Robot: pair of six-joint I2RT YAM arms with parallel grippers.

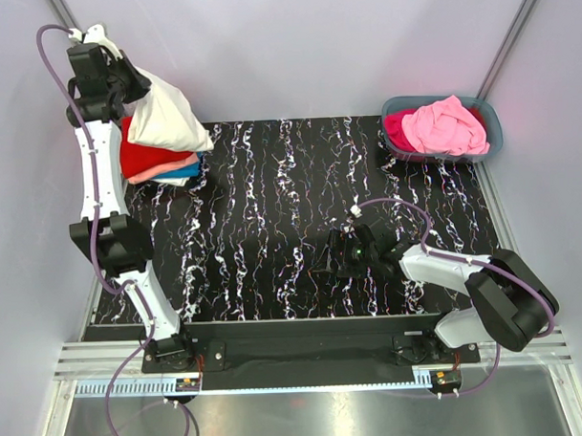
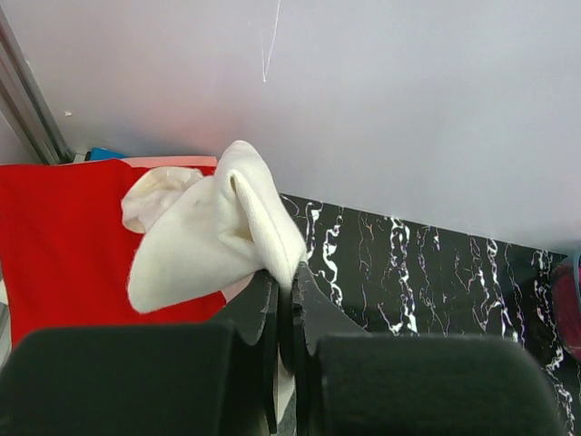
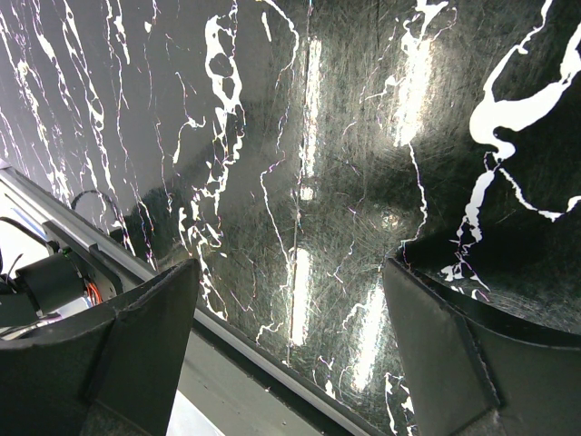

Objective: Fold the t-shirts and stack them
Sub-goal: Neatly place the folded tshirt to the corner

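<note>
The left gripper (image 1: 132,88) is at the far left corner of the table (image 1: 271,190), lifted above the surface. Its jaws are pressed together on one edge of the cream t-shirt (image 1: 170,117). In the left wrist view the cloth comes out exactly from between the closed fingers (image 2: 259,313), so the hold is a thin pinch on a folded edge. The shirt hangs down as a folded bundle, and its lower part is over the stack. The red t-shirt (image 1: 141,156) is on top of the stack, with the salmon t-shirt (image 1: 160,171) and the blue t-shirt (image 1: 186,171) under it. I judge that the bundle is held high so it can come down flat on the red one without pushing the pile. Whether it already touches the red cloth, I cannot tell.

The right gripper (image 1: 331,260) is low over the table, a little to the near right of the middle. Its jaws are wide apart and nothing is between them; its own camera shows only the marbled surface there. It seems to wait out of the way, because placing the shirt needs only one arm.

The grey-blue tub (image 1: 495,134) stands at the far right corner and holds the pink t-shirt (image 1: 446,126) and the magenta t-shirt (image 1: 398,128), both crumpled. So I think these two are not yet folded, and the free right arm is the nearer one to reach them.
</note>
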